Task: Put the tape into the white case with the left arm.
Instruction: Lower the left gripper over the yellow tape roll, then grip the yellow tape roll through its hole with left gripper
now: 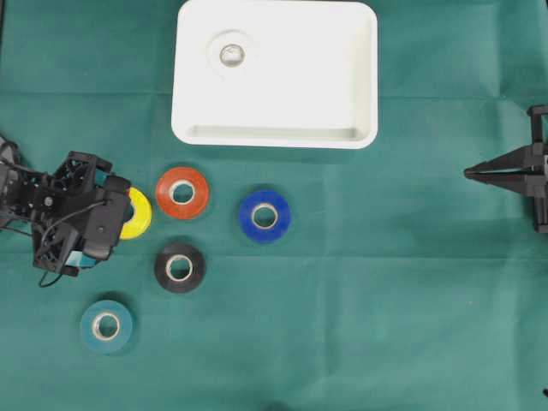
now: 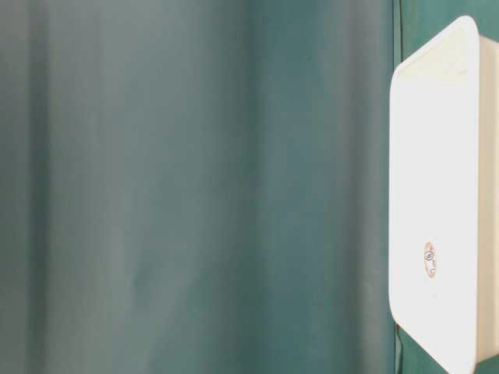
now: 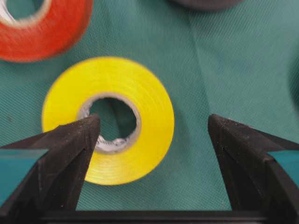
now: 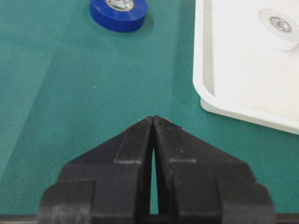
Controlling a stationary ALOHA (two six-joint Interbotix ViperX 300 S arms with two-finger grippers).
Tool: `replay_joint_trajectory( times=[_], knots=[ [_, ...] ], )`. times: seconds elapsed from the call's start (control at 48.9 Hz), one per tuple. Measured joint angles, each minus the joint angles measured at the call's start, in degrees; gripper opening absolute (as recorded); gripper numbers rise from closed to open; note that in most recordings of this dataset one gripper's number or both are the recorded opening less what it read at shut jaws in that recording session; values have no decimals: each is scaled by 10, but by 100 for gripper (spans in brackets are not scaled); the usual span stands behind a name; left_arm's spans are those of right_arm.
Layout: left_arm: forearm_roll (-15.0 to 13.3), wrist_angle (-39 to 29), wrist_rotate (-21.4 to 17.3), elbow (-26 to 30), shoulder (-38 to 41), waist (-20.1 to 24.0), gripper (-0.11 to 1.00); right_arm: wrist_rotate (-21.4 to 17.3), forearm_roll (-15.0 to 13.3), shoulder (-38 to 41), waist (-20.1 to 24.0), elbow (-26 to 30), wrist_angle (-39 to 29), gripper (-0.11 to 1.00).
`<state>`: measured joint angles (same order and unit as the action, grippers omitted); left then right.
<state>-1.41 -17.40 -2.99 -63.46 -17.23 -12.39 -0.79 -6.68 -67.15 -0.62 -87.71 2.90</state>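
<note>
So the black skeletal left gripper with teal marks (image 3: 154, 140) hangs right over the glossy yellow roll of plastic tape (image 3: 108, 120), jaws spread wide, nothing in them. Through the wrist camera one fingertip (image 3: 86, 133) sits over the roll's core and the other is out over bare cloth past its rim. If it drops like that, my guess is it either pinches one wall of the ring, which could work, or the inner tip lands on the cardboard core and tips or shoves the roll.

The shiny red-orange tape roll (image 1: 181, 193) lies just beside the yellow one, so a sideways nudge could bump them together. A black tape roll (image 1: 179, 267), a teal one (image 1: 106, 326) and a blue one (image 1: 264, 215) are spread around nearby too.

The surface is a green woven cloth (image 1: 385, 300), with some faint creases, so a roll might snag instead of sliding.

Further off, the big shallow white plastic case with rounded corners (image 1: 360, 86) already holds a small white roll (image 1: 231, 54), hard to tell exactly what. The all-black right gripper (image 4: 153, 122) is parked at the side, jaws together.
</note>
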Motion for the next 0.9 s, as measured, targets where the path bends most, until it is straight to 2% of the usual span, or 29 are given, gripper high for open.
replay_joint_trajectory(
  times=[0.164, 0.348, 0.471, 0.552, 0.593, 0.9],
  knots=[
    [0, 8, 1, 1, 31, -1, 86, -1, 0, 1, 0, 1, 0, -10],
    [0, 19, 1, 1, 41, -1, 72, -1, 0, 1, 0, 1, 0, -10],
    [0, 19, 2, 1, 41, -1, 54, 0, 0, 1, 0, 1, 0, -10],
    [0, 19, 2, 2, 41, -1, 32, 0, 0, 1, 0, 0, 0, -10],
    [0, 19, 4, 2, 41, -1, 24, -1, 0, 1, 0, 0, 0, -10],
    [0, 17, 4, 3, 35, -1, 25, -1, 0, 1, 1, 0, -1, -10]
  ],
)
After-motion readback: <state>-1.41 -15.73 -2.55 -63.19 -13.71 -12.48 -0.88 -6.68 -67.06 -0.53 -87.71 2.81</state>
